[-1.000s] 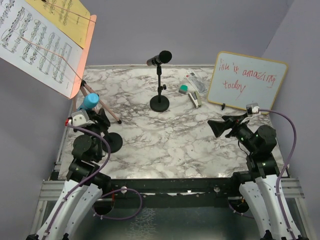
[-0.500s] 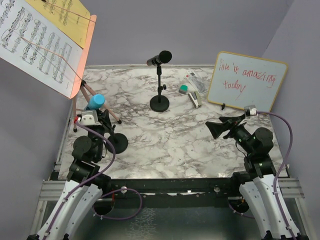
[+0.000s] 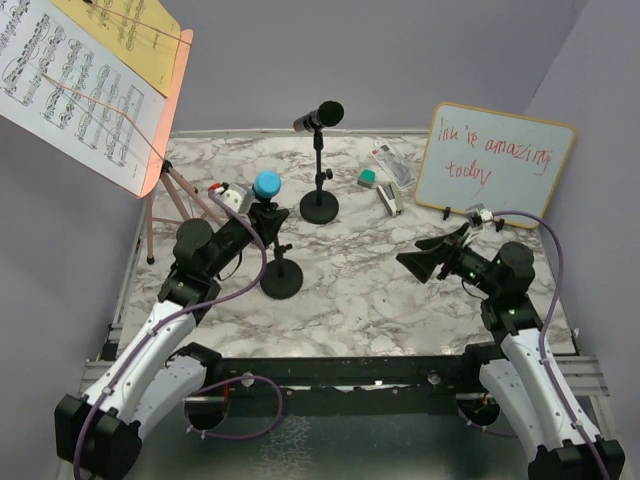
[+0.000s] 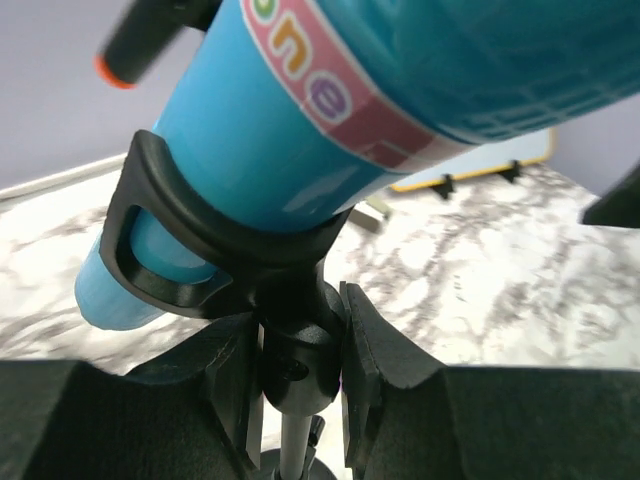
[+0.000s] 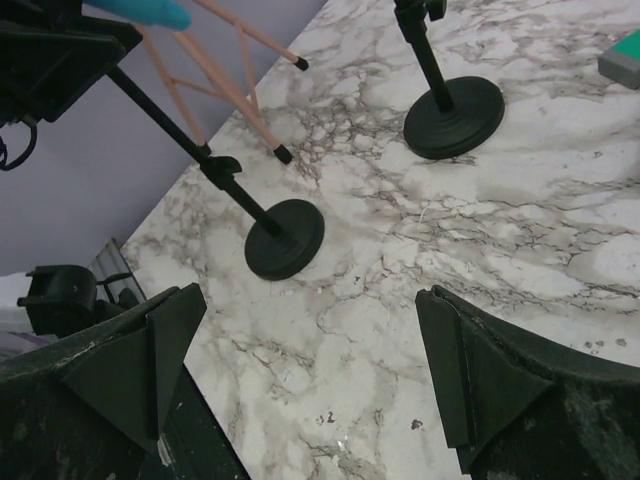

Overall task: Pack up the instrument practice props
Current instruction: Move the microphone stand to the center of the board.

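The marble table (image 3: 400, 290) fills the top view. At its ten o'clock corner the pink perforated music rack (image 3: 172, 100) stands on tripod legs (image 3: 185, 200), carrying printed sheet-music pages (image 3: 70, 80) with a yellow sheet (image 3: 130, 25) behind them. The wood-framed whiteboard (image 3: 493, 165) with red writing leans at two o'clock. The left gripper (image 3: 262, 215) reaches in from eight o'clock and is clamped on the near mic pole (image 3: 281, 280). In the wrist view its fingers (image 4: 375, 350) press both sides of the pole's upper joint (image 4: 295, 360), just beneath the clip (image 4: 180, 270). This pole's round base lies just toward eight o'clock of the table's centre, though whether it rests flat on the marble is hard to tell. The right gripper (image 3: 420, 262) hovers at four o'clock with its jaws spread wide and nothing between them, pointing toward nine o'clock. The far mic pole (image 3: 319, 205) stands upright at twelve o'clock, holding the black microphone (image 3: 319, 116) at its top. The blue microphone (image 3: 266, 185) sits tilted in the near pole's clip. A small stapler (image 3: 391, 200) and a green eraser (image 3: 367, 179) lie near each other at one o'clock, between the far pole and the whiteboard.
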Tool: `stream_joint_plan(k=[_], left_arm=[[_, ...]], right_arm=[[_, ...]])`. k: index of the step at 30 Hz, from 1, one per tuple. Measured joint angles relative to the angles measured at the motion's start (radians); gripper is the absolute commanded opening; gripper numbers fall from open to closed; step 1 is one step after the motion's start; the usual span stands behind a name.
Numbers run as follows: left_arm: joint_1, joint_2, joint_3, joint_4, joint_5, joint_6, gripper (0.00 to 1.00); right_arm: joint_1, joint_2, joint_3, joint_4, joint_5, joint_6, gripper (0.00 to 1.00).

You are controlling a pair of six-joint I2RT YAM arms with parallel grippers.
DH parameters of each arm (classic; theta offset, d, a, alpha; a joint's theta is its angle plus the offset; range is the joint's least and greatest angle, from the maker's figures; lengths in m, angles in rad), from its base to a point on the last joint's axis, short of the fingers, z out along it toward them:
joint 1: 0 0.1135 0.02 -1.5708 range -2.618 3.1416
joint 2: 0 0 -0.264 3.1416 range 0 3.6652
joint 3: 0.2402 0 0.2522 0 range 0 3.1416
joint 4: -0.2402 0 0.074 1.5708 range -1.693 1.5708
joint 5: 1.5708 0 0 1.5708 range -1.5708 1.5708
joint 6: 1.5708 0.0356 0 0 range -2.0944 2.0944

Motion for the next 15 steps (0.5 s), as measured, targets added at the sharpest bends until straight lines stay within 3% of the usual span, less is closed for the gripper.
stream_joint_plan(k=[5,10,15], left_arm=[[-0.027,0.145,0.044,0.097,0.122,-0.074,0.0],[-0.121,0.225,0.044,0.216,0.142,-0.121,0.0],[-0.241,0.306,0.044,0.335,0.128,-0.119,0.0]], right_arm=[[0.0,0.109,0.045,-0.007,-0.068,0.018,0.99],[0.033,0.279,0.057,0.016,-0.131,0.098,0.96],[0.146,0.458,0.071,0.065,-0.118,0.216,0.94]])
